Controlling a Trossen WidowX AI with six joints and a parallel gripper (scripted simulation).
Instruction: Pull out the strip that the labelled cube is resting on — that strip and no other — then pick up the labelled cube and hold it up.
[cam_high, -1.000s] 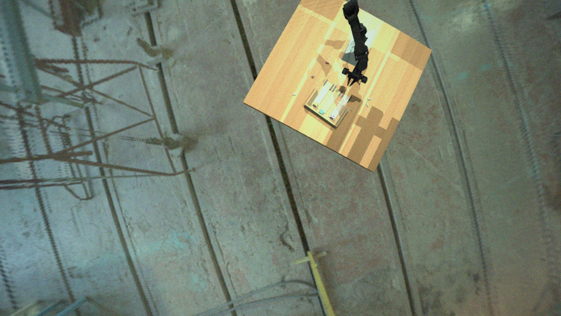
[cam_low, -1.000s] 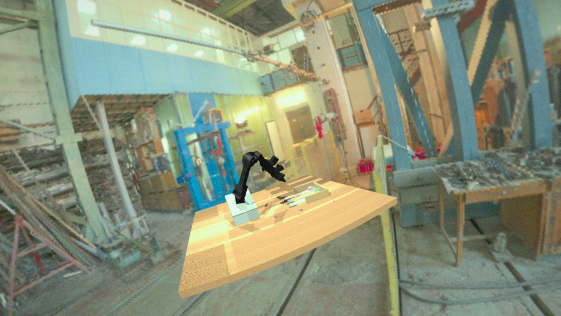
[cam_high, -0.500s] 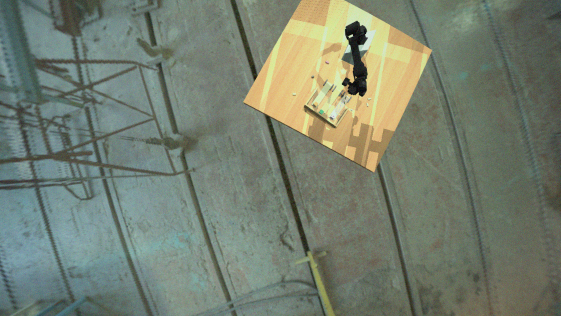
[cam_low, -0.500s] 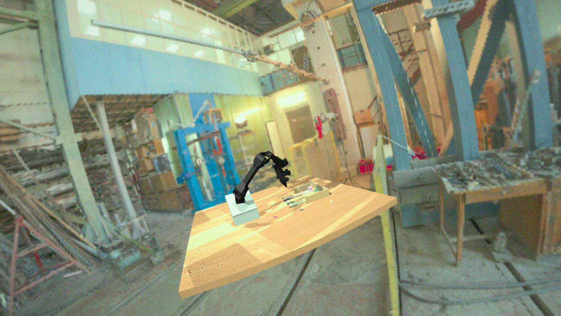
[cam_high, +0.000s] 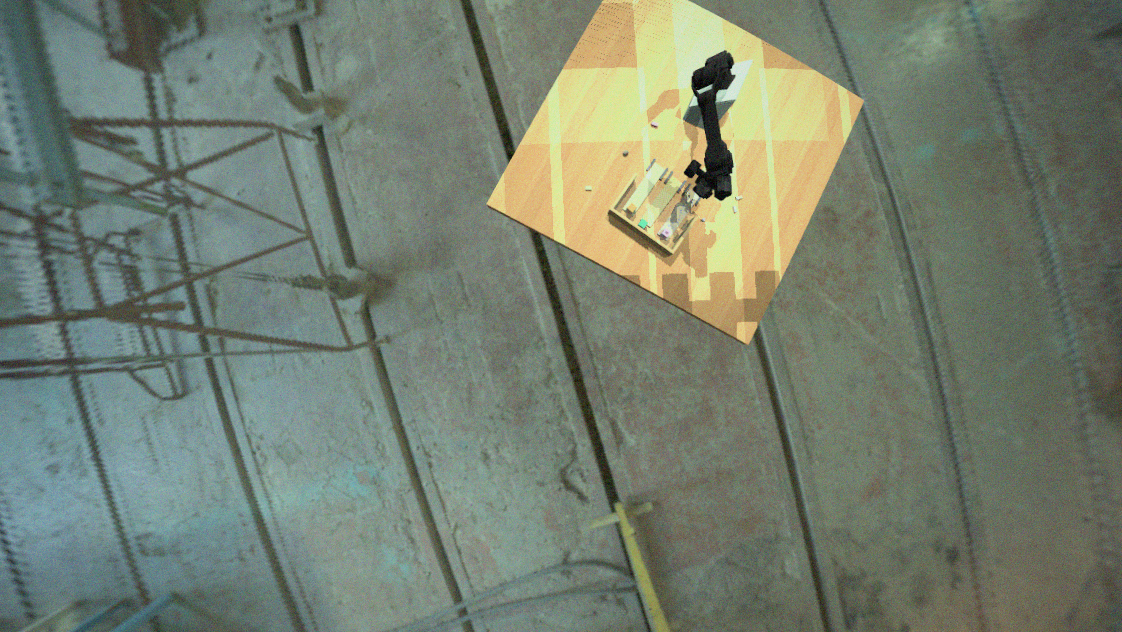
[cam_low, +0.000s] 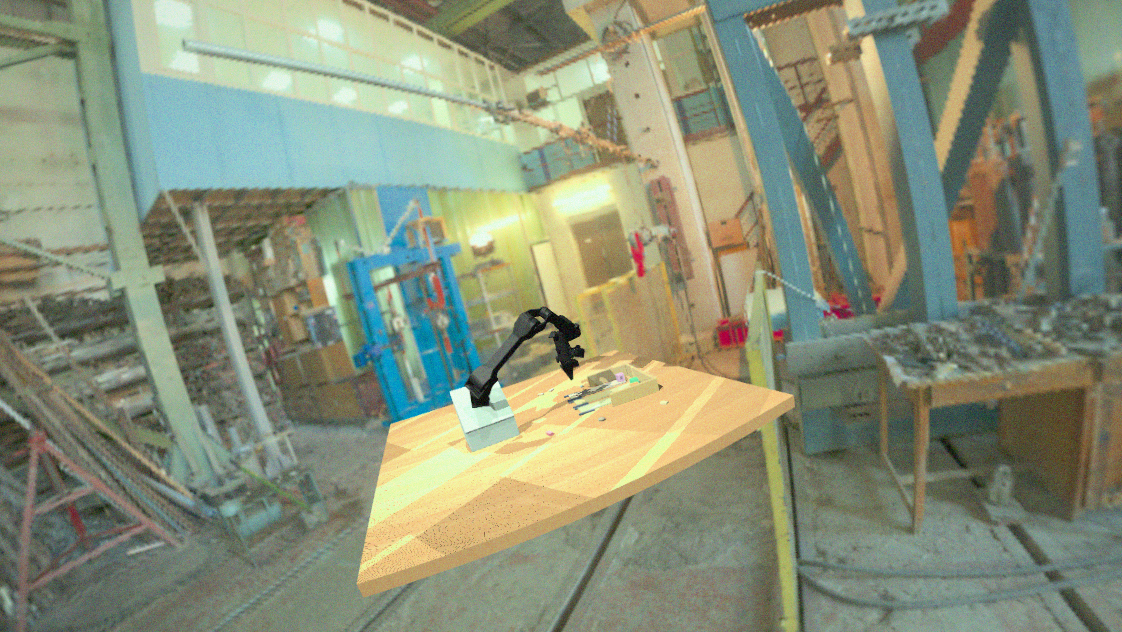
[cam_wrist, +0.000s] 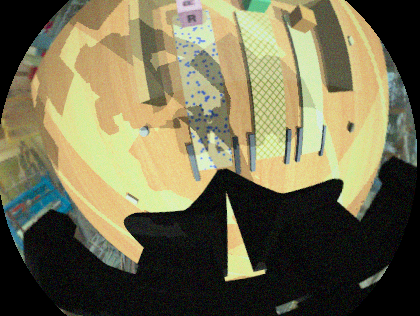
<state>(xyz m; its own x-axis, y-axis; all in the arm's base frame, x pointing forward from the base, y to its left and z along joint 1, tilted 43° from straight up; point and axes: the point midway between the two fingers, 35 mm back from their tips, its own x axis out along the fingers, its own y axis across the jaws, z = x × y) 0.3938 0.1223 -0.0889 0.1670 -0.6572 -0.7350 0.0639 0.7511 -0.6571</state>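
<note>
The black arm (cam_high: 710, 117) (cam_low: 504, 357) rises from a pale block-shaped base (cam_high: 739, 76) (cam_low: 491, 435) on the wooden table (cam_high: 581, 102) (cam_low: 486, 502) (cam_wrist: 85, 155). Its claw (cam_high: 692, 197) (cam_low: 571, 377) (cam_wrist: 222, 173) is clenched, fingertips together and holding nothing, and points downward near the open end of a low wooden enclosure (cam_high: 639, 233) (cam_low: 643, 390) (cam_wrist: 336, 50). Three strips lie side by side, extending out of this end: a blue-speckled strip (cam_high: 679, 217) (cam_wrist: 200, 75), a cross-hatched strip (cam_high: 661, 200) (cam_wrist: 267, 90) and a plain pale strip (cam_high: 647, 184) (cam_wrist: 311, 85). The labelled cube (cam_high: 665, 233) (cam_low: 620, 378) (cam_wrist: 191, 16), pink-lilac and bearing the letter R, rests on the far end of the blue-speckled strip, inside the enclosure. A green cube (cam_high: 643, 224) (cam_low: 634, 380) (cam_wrist: 257, 4) occupies the far end of the cross-hatched strip, and a brown cube (cam_high: 630, 208) (cam_wrist: 303, 19) that of the plain one. Slate-coloured bars (cam_wrist: 193, 161) flank the near ends of the strips. In the wrist view, the fingertips appear just before the near end of the speckled strip; whether they touch it cannot be determined.
</note>
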